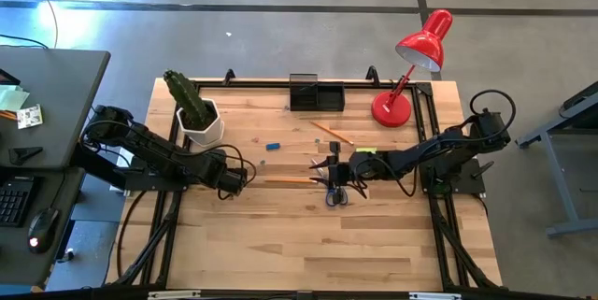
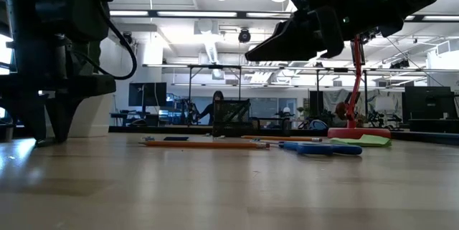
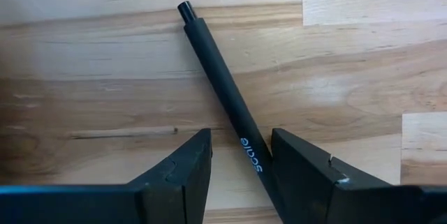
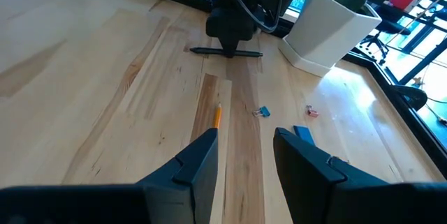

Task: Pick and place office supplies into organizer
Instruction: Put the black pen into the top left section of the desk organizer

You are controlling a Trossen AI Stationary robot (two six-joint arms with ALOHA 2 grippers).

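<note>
Left gripper point(image 1: 245, 180) low over the table point(image 1: 280, 253), left of centre in the overhead picture, fingers parted around a dark pen point(image 3: 227, 95) flat on the wood. In the left wrist picture, pen slanting between the two fingers point(image 3: 185, 175), close against one, a gap at the other; grip not closed on it.

Right gripper point(image 1: 327, 171) near the picture's centre, raised above the board, fingers parted with nothing between them. Just below it, blue scissors point(image 1: 335, 194) on the table; green pad point(image 1: 364, 152) under the right arm. Orange pencil point(image 1: 285, 180) lying between the two grippers, another pencil point(image 1: 333, 133) slanting above the centre, small blue block point(image 1: 273, 146) well apart to the left of that one.

Black organizer point(image 1: 316, 93) at the table's top edge, centre of the picture, nothing seen inside from here. Red lamp point(image 1: 411, 76) in the upper right corner, cactus point(image 1: 194, 108) in a white pot toward the upper left, both close to the rim.

Whole lower half of the board bare, wide room toward the bottom edge. A clear strip also between the pencils and the organizer.
</note>
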